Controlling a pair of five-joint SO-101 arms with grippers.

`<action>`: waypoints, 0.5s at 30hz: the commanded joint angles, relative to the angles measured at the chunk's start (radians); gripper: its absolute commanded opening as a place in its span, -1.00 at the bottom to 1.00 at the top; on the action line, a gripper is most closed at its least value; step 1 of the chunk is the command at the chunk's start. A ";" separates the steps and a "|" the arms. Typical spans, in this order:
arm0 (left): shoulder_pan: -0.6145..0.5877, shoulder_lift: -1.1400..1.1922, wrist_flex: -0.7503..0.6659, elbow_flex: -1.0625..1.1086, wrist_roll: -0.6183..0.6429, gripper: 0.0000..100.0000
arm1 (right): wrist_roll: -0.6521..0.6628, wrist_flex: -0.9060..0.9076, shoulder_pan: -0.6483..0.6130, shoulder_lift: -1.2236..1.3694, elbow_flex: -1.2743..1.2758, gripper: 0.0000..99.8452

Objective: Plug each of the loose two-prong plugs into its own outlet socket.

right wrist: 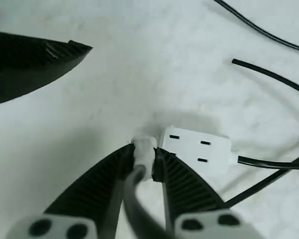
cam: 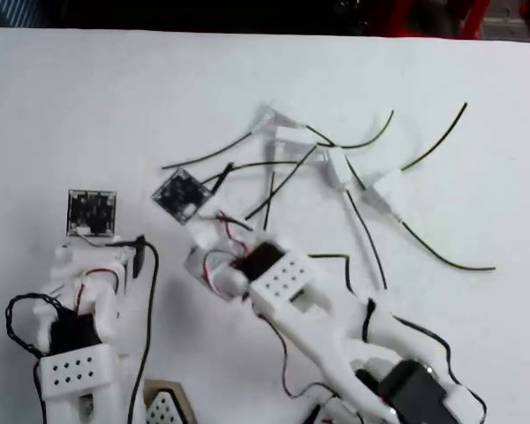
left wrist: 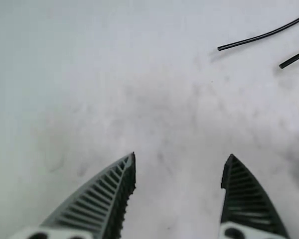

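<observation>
One plug [right wrist: 143, 155] lengthwise in right gripper [right wrist: 144, 149]

The two-prong plug [right wrist: 144, 160] sits between the closed fingers of the right gripper [right wrist: 144, 151]. The outlet socket [right wrist: 197, 148] lies just beside the plug, just to the right of the fingertips. The left gripper [left wrist: 181, 158], fingers apart, hangs over the table [left wrist: 89, 74]. Two cable ends [left wrist: 259, 36] lie well ahead of it, toward the right arm's side.
</observation>
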 commanded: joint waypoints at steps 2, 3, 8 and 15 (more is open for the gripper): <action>-0.010 -0.019 -0.005 -0.006 0.005 -0.44 | 0.006 -0.085 0.062 0.047 -0.054 -0.97; -0.010 -0.019 -0.005 -0.006 0.005 -0.44 | 0.006 -0.101 0.064 0.061 -0.054 -0.97; -0.010 -0.019 -0.009 0.003 0.003 -0.44 | 0.006 -0.114 0.065 0.114 -0.058 -0.97; -0.010 -0.019 -0.009 0.003 0.003 -0.44 | 0.006 -0.074 0.094 0.122 -0.060 -0.97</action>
